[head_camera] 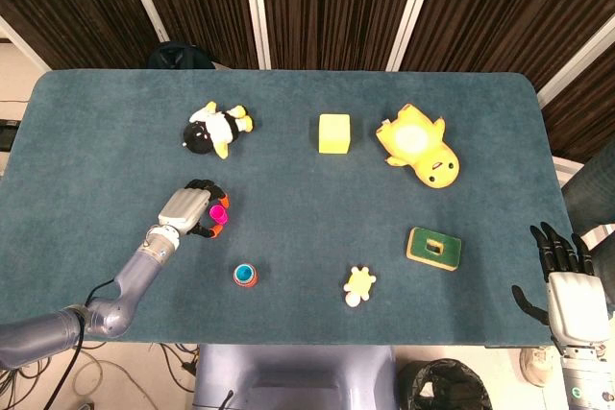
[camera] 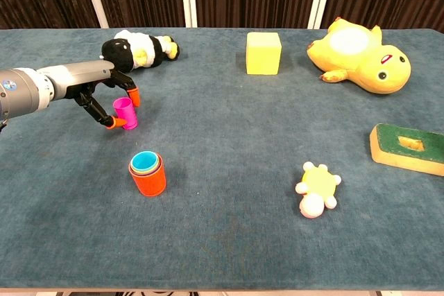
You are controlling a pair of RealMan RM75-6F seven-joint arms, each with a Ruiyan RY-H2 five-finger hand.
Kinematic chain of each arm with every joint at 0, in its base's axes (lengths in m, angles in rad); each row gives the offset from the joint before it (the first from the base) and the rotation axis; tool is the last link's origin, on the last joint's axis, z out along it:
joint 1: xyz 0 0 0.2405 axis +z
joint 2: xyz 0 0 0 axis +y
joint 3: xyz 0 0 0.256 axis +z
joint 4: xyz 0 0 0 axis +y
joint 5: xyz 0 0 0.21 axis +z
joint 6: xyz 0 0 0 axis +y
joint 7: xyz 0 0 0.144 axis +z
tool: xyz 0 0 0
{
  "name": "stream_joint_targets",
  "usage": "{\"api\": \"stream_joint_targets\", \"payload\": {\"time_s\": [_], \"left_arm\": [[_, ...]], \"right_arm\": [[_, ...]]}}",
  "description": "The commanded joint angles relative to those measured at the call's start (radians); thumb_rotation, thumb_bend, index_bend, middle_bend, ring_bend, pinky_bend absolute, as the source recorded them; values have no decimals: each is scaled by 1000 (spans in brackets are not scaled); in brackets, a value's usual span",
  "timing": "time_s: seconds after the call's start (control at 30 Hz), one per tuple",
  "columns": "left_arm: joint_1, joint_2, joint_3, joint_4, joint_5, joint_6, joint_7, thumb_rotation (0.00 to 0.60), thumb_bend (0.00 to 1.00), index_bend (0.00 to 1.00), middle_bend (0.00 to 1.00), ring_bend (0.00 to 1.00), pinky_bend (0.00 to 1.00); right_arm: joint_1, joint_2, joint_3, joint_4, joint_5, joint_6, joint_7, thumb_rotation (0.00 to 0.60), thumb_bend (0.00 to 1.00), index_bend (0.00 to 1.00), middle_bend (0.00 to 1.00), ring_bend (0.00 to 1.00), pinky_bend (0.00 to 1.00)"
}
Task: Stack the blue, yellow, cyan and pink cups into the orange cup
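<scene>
The pink cup (camera: 125, 113) (head_camera: 219, 213) stands upright on the blue cloth. My left hand (camera: 104, 95) (head_camera: 190, 208) reaches it from the left, with orange fingertips (camera: 134, 94) against its far side and the thumb at its near base, but it does not grip the cup yet. The orange cup (camera: 148, 178) (head_camera: 245, 276) stands just nearer and to the right, with the cyan cup (camera: 144, 162) nested on top and other rims showing inside it. My right hand (head_camera: 569, 287) hangs off the table's right front corner with its fingers spread and holds nothing.
A penguin toy (camera: 139, 50) lies just behind my left hand. A yellow block (camera: 263, 53) and a yellow duck toy (camera: 361, 57) sit at the back. A green and yellow sponge block (camera: 408, 148) and a small yellow plush (camera: 317, 189) lie to the right.
</scene>
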Motion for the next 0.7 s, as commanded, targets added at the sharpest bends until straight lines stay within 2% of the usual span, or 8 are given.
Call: {"api": "stream_joint_targets", "payload": {"time_s": [0.03,0.7], "left_arm": [[1,-1,1,5,-1,4,6,600,280,401,272,109,109],[3,-4,-1,13,-5,17,35,600,304,433,290,110,109]], "right_arm": [[0,0,1,0,1,0,-1,600,324,49,72,136,61],[1,-3,-1,3,2,-2,-4,600,324,49,72,136,61]]}}
